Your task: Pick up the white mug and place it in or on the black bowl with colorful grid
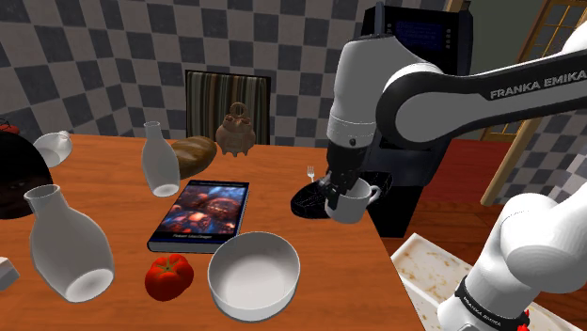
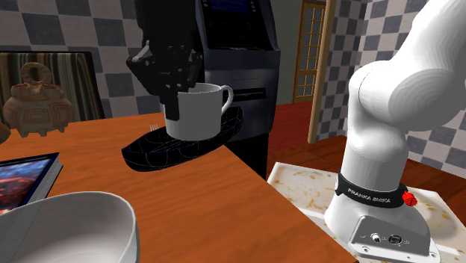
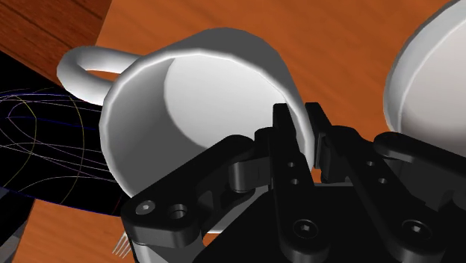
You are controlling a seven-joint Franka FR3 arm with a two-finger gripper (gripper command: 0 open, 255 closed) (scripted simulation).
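The white mug [image 1: 352, 201] hangs above the table, clasped at its rim by my black gripper [image 1: 339, 187]. In the second exterior view the mug [image 2: 197, 110] floats just over the near part of the black bowl [image 2: 153, 153], whose faint coloured grid lines show. The bowl [image 1: 308, 198] lies near the table's far right corner in the shoulder view. From the wrist, my gripper [image 3: 299, 138] pinches the mug [image 3: 194, 97] wall, one finger inside and one outside; the bowl [image 3: 37, 149] is beside the mug's handle.
On the wooden table [image 1: 310, 254] stand a large white bowl [image 1: 252, 273], a book [image 1: 202, 213], a red tomato [image 1: 169, 276], two white vases [image 1: 66, 242], a small fork [image 1: 309, 172] and a brown jug [image 1: 235, 130]. A dark machine [image 2: 235, 45] stands behind the black bowl.
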